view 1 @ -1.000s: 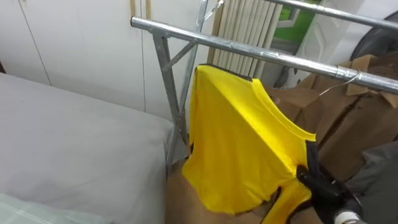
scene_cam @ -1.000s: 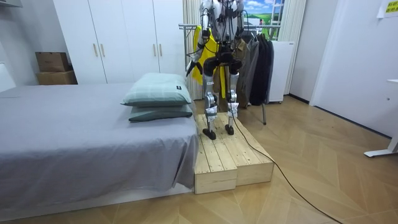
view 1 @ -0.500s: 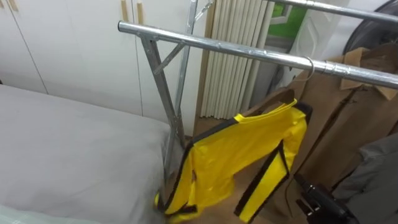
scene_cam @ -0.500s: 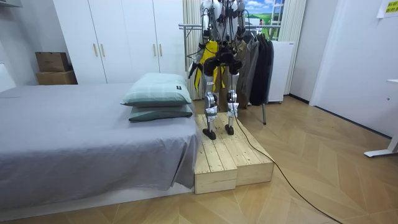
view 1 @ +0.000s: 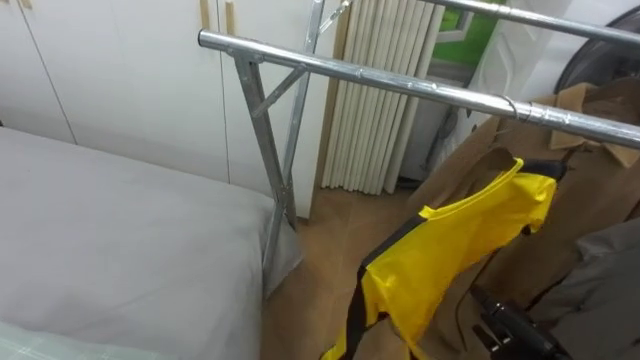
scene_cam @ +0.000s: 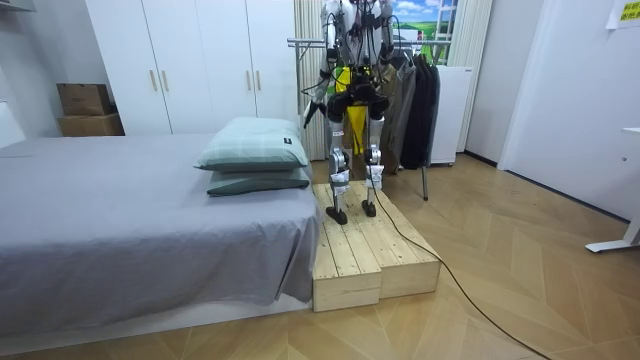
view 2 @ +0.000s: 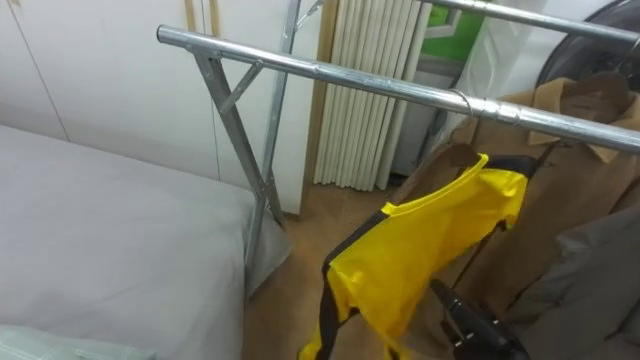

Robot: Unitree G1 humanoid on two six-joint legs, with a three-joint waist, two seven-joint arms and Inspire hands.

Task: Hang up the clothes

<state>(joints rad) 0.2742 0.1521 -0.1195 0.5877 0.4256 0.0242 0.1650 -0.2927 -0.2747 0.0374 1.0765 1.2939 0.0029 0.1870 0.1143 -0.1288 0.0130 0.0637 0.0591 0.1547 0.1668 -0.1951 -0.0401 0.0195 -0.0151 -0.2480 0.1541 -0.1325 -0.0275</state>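
While right hand (view 1: pixel 503 330) hovers low, fingers unreadable | yellow black-trimmed shirt (view 1: pixel 450 250) just above fingers, hung aslant by hanger hook (view 1: pixel 512 103) on silver metal rail (view 1: pixel 380 78) | step: hanging looks done | next: withdraw hand without snagging | left hand (scene_cam: pixel 309 109): fingers unreadable

The rail (view 1: pixel 400 82) is glossy metal; the yellow shirt (view 1: pixel 450 250) is smooth cloth.

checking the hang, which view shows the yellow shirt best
Right eye view: the shirt sits near mid-frame under the rail. The left eye view shows much the same, further right. The room view gives a small yellow patch by the robot.
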